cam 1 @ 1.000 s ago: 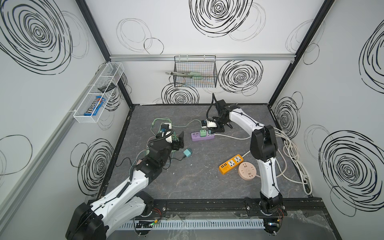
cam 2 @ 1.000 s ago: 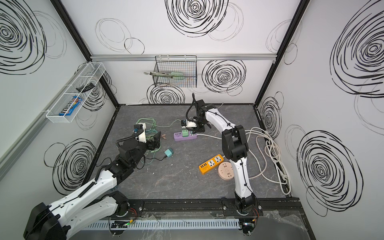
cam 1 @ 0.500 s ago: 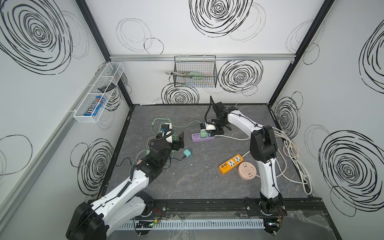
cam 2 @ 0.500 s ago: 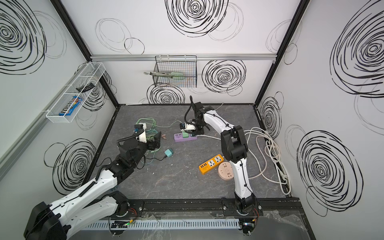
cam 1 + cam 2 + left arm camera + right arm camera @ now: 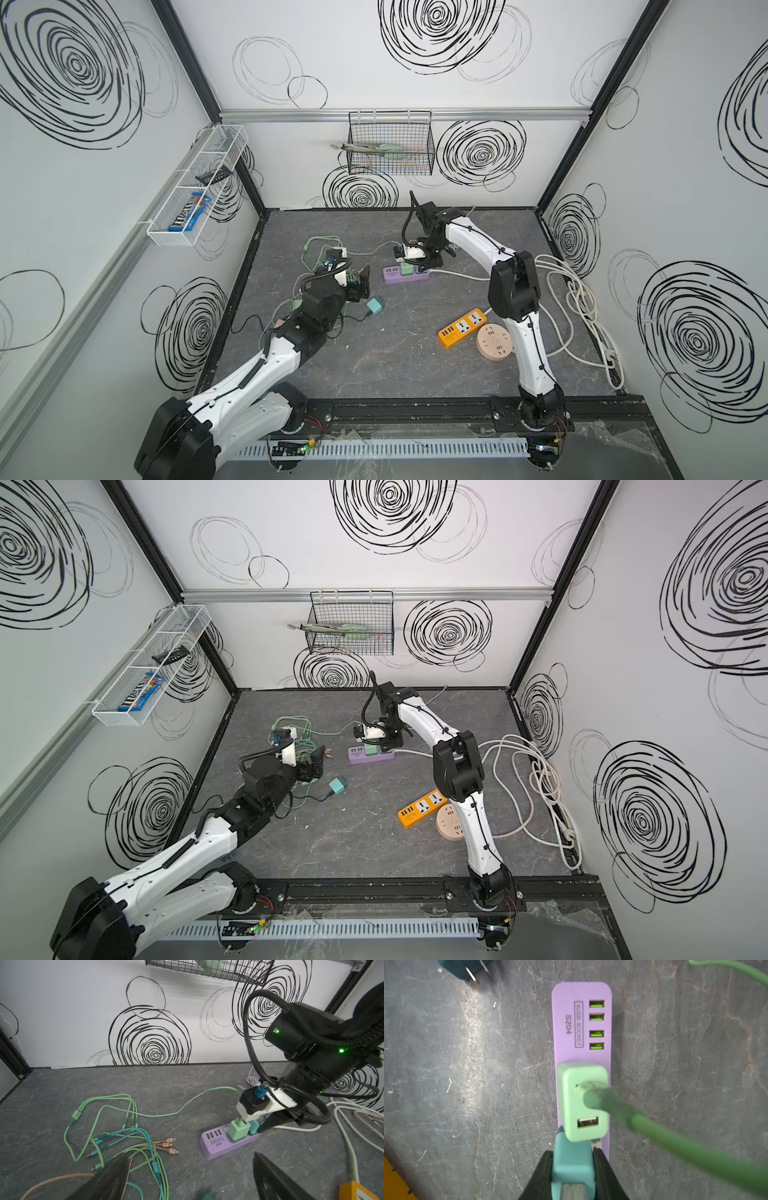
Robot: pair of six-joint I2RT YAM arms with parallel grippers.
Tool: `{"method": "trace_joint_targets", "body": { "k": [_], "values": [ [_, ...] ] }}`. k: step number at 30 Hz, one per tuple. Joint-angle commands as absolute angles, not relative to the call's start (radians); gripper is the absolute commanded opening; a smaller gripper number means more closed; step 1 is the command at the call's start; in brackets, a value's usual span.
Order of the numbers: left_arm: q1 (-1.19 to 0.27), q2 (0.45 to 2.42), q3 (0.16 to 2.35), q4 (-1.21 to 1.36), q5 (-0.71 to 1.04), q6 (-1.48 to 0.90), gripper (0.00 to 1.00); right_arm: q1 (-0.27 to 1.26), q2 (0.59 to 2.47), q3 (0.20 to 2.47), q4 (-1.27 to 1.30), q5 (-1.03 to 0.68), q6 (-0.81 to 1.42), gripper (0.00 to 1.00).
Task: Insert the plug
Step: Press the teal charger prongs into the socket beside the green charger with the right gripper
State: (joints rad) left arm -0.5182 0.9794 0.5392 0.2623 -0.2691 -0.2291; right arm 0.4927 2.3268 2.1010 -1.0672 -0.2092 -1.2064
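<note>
A purple power strip (image 5: 571, 1022) lies on the grey floor, also seen in both top views (image 5: 390, 275) (image 5: 357, 755). A light green charger (image 5: 584, 1101) with a green cable is plugged into it. My right gripper (image 5: 572, 1153) is shut on a teal plug (image 5: 572, 1167) right beside that charger, over the strip; in the left wrist view the teal plug (image 5: 254, 1126) meets the strip's top and its prongs are hidden. My left gripper (image 5: 190, 1157) stands open and empty, short of the strip, above the cable tangle (image 5: 124, 1126).
A second teal plug (image 5: 375, 306) lies loose on the floor between the arms. An orange power strip (image 5: 462, 328) and a round pink socket (image 5: 493, 340) sit by the right arm's base. Coiled white cable (image 5: 582, 299) runs along the right wall.
My right gripper has come down toward the purple strip with the teal plug in it. The left arm has not moved.
</note>
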Motion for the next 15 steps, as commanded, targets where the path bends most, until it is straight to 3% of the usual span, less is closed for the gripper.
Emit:
{"method": "trace_joint_targets", "body": {
  "k": [1, 9, 15],
  "values": [
    [-0.509, 0.986, 0.577, 0.251, -0.261, -0.239, 0.96, 0.491, 2.484, 2.016, -0.98, -0.218, -1.232, 0.0],
    [-0.508, 0.991, 0.573, 0.266, -0.249, -0.239, 0.96, 0.467, 2.441, 1.843, -0.881, -0.189, -1.262, 0.0],
    [-0.506, 0.998, 0.571, 0.269, -0.238, -0.236, 0.96, 0.456, 2.489, 1.935, -0.883, -0.202, -1.26, 0.0]
  ]
}}
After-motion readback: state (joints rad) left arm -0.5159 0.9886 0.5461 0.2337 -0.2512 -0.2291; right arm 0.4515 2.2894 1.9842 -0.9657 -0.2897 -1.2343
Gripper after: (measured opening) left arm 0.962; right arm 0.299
